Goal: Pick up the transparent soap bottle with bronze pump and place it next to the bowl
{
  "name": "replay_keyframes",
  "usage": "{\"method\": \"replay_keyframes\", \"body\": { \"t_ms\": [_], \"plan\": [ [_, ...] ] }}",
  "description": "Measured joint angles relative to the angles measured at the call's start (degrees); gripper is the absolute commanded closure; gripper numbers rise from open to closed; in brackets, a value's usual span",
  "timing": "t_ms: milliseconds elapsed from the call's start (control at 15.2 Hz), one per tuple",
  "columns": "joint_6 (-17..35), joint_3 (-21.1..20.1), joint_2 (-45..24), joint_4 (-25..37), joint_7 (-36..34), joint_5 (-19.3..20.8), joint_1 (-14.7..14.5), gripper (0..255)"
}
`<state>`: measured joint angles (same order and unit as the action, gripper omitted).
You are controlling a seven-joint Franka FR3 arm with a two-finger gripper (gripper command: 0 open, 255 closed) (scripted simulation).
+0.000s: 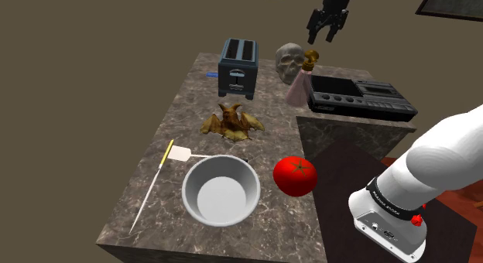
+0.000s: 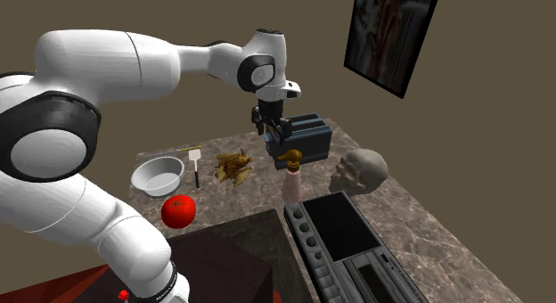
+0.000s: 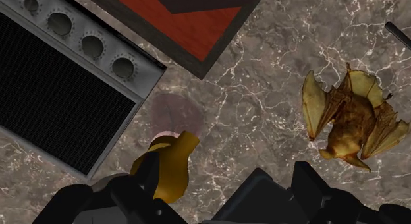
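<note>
Fingers (image 3: pixel 308 183) apart, clasping nothing. The gripper (image 1: pixel 327 28) hangs just above the bronze pump (image 3: pixel 168 165) of the soap bottle (image 1: pixel 298 88), whose body is translucent and pinkish. The bottle stands upright on the marble counter (image 1: pixel 179 107), between a skull (image 1: pixel 289 60) and a black cassette deck (image 1: pixel 361 97). It is well apart from the grey bowl (image 1: pixel 220 190), which sits beside a tomato (image 1: pixel 294 175).

End effector (image 3: pixel 227 172), fingers (image 3: pixel 309 186) apart, hangs over the bronze-pumped soap bottle (image 3: pixel 171 160).
</note>
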<state>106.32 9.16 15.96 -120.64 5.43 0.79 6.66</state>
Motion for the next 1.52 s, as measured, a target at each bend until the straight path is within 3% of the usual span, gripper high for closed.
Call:
{"method": "replay_keyframes", "body": {
  "t_ms": [528,924,1320,1386,1518],
  "plan": [
    [3.8,3.7,-12.8,7.2,4.4,-1.4,2.1,0],
    [8.0,3.8,-14.3,4.4,4.7,-1.8,2.2,0],
    [8.7,3.8,-14.4,3.8,4.7,-1.8,2.2,0],
    [8.7,3.8,-14.4,3.8,4.7,-1.8,2.2,255],
    [8.7,3.8,-14.4,3.8,4.7,-1.8,2.2,255]
  ]
}}
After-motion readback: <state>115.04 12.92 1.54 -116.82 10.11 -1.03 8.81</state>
